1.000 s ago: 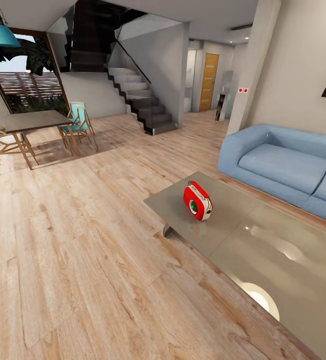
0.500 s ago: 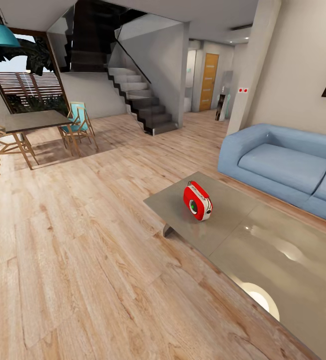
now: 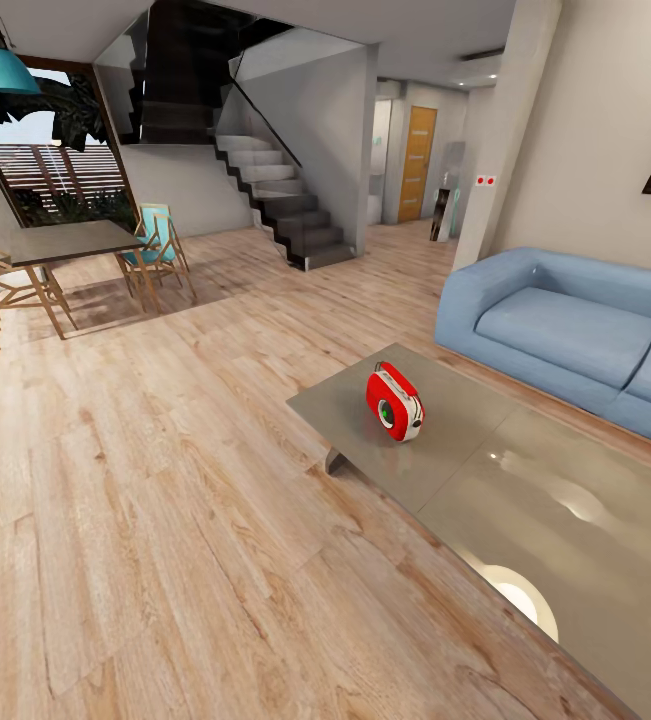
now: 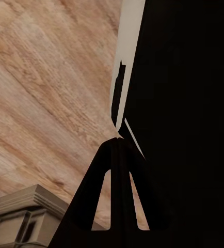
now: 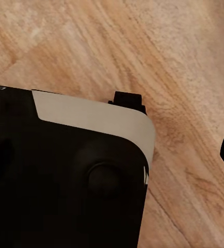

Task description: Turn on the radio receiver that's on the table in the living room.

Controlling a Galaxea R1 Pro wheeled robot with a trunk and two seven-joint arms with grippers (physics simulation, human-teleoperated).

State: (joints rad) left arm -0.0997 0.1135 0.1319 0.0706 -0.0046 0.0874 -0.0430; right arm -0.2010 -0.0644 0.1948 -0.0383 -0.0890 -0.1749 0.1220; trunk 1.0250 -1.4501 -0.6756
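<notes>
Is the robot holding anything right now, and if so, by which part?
Nothing is held. The radio receiver sits alone on the table, nothing touching it.

The radio receiver point(image 3: 396, 402) stands upright on the table point(image 3: 525, 500), near the table's far corner and well in from its edges. It is small and bright red, a rounded rectangle with white trim along its side, a round dial on its front face, and a thin metal handle arching over its top. Its front is turned toward the open floor, away from the sofa. The table is low and long, with a glossy grey-beige top that mirrors pale patches of light, and a grey base shows under its near corner. It sits on the light wood planks of the living room point(image 3: 165, 520).
</notes>
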